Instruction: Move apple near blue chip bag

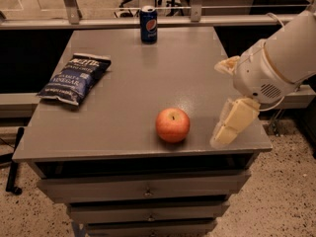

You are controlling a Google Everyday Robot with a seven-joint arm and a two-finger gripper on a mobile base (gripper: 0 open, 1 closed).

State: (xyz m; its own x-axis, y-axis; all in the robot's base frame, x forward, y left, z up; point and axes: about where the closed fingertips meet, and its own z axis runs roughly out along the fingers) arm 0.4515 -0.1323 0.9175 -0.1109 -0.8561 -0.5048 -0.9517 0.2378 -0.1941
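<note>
The red-orange apple (pixel 173 125) stands on the grey table (pixel 123 98) near its front edge, right of centre. The blue chip bag (pixel 75 78) lies flat at the table's left edge, well apart from the apple. My gripper (pixel 220 102) hangs at the table's right edge, to the right of the apple and not touching it. It is open and empty. One cream finger (pixel 232 125) points down and left toward the table's front edge, and the other shows above it.
A blue Pepsi can (pixel 148 24) stands upright at the table's back edge. The white arm (pixel 281 58) reaches in from the right. Drawers (pixel 143 189) sit under the tabletop. A rail (pixel 163 21) runs behind the table.
</note>
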